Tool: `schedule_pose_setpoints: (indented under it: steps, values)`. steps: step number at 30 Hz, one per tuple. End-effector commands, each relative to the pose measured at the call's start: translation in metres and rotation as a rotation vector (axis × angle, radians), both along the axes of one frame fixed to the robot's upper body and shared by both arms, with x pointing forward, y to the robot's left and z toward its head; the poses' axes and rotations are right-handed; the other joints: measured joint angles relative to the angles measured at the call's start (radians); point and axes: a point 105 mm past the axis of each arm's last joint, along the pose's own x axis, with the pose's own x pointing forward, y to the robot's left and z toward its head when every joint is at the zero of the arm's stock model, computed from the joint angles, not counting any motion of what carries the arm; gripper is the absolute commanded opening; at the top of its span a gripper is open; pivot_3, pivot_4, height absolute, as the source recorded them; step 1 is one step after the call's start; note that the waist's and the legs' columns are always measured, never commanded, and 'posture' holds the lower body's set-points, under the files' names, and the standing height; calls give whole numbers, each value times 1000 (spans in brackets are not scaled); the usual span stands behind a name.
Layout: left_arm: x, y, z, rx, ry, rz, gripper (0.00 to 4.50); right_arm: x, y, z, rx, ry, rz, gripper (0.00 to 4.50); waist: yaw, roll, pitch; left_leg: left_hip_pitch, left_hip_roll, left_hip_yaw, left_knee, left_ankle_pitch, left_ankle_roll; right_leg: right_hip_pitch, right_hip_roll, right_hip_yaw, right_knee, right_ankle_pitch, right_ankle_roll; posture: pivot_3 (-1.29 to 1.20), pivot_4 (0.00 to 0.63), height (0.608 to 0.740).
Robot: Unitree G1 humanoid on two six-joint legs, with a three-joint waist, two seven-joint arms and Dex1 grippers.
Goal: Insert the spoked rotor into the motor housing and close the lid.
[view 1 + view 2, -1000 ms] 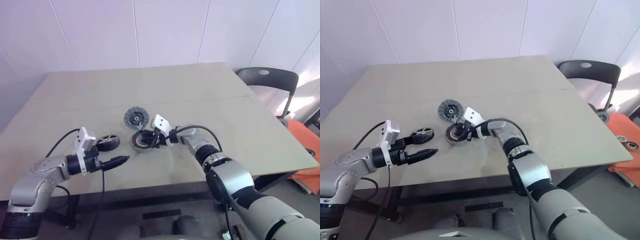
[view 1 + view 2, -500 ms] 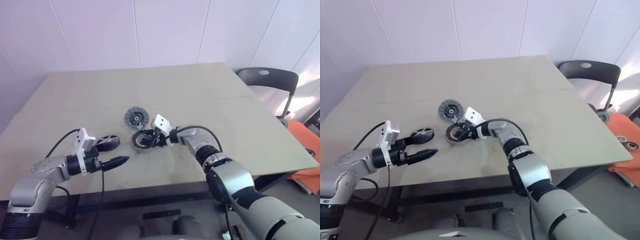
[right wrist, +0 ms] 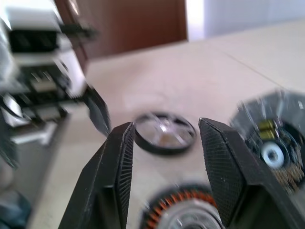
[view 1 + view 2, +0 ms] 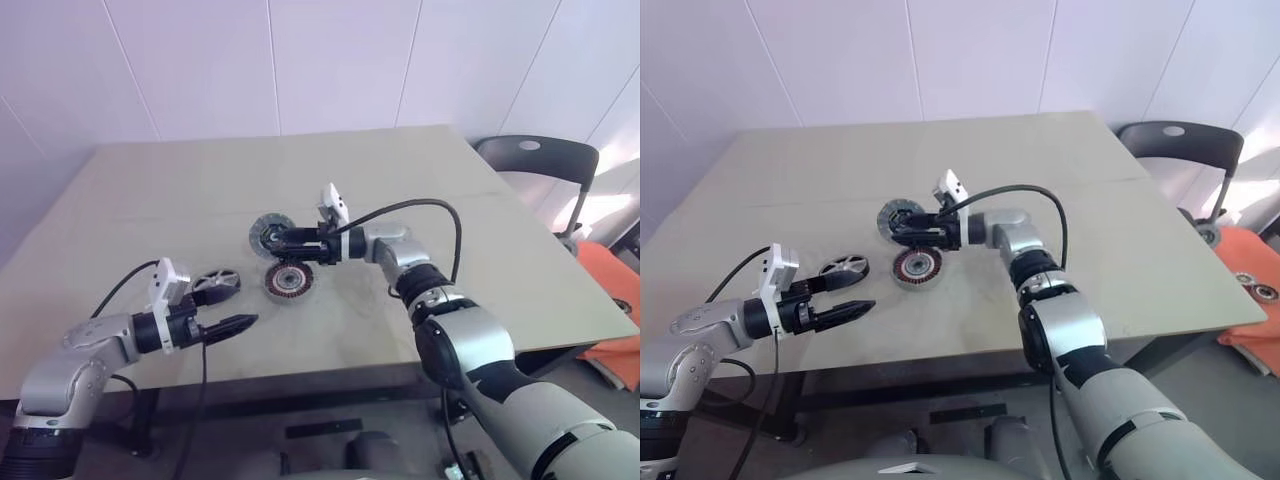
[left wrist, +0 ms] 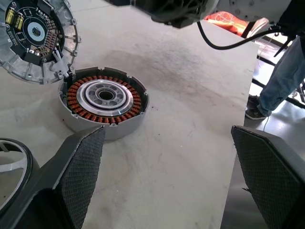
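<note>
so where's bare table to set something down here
Free: the wide far stretch of the table behind the lid, and its right side beyond the right gripper and arm. Crowded: the middle near the front, where lid, motor housing and spoked rotor cluster by the left gripper.

A: Work surface — a beige table [image 4: 420,190] against a white panelled wall [image 4: 330,60].
B: Beside it, a dark chair [image 4: 535,160] — and a person's jeans-clad leg [image 5: 281,76].

Copper-red windings ring the silver motor housing [image 5: 104,102]; the lid [image 5: 35,39] is grey with a black centre.
</note>
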Motion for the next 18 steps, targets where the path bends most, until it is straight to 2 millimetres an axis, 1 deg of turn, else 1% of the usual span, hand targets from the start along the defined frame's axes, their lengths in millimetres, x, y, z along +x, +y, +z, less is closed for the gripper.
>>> schedule_pose_setpoints:
  steps: [1, 3, 5, 7, 9, 11, 13, 15, 18]
  values:
    - [3, 1, 11, -5, -52, -2, 4500, 1, 2, 2, -3, -49, -9, 1382, 0, 0, 0, 0, 0, 0, 0, 0, 0, 0, 0, 0, 0, 0, 0, 0, 0, 740]
    - [2, 2, 12, -4, -52, 0, 4500, -2, 3, 0, -5, -41, 10, 649, 0, 0, 0, -1, 0, 0, 0, 0, 0, -2, 0, 0, 0, 0, 0, 0, 0, 740]
    - [2, 3, 12, -3, -53, 3, 4500, -5, 4, -4, -20, -37, 29, 30, -2, 0, 0, -1, 0, 0, -1, 0, 0, -2, 0, 0, 0, 0, 0, 0, 0, 740]
    - [2, 4, 12, -2, -54, 10, 4500, -6, 6, -4, -17, -35, 39, 30, -1, 0, 0, -1, 0, 0, -1, 0, 0, -2, 0, 0, 0, 0, 0, 0, 0, 740]
    - [0, 7, 12, 1, -53, 19, 4500, -6, 6, 2, 4, -33, 44, 30, -1, 0, 0, -1, 0, 0, -1, 0, 0, -2, 0, 0, 0, 0, 0, 0, 0, 740]
    - [-3, 12, 12, 5, -49, 27, 4500, -8, 5, 6, 12, -28, 71, 30, -1, 0, 0, -1, 0, 0, -1, 0, 0, -2, 0, 0, 0, 0, 0, 0, 0, 740]
    - [-7, 16, 12, 6, -46, 38, 4500, -12, 2, 5, -3, -30, 109, 30, -1, 0, 0, -1, 0, 0, -1, 0, 0, -2, -1, 0, 0, 0, 0, 0, 0, 740]
    - [-10, 24, 11, 22, -44, 67, 4500, -16, -2, 5, -12, -33, 145, 30, 0, 0, 0, -1, 0, 0, -1, 0, 0, -2, -1, 0, 0, 0, 0, 0, 0, 740]
    - [-12, 35, 11, 18, -52, 135, 4500, -15, -7, 5, -32, -48, 145, 30, 0, 1, 0, -1, 0, 0, -1, 0, 0, -2, -1, 0, 0, -1, -2, 0, 0, 740]
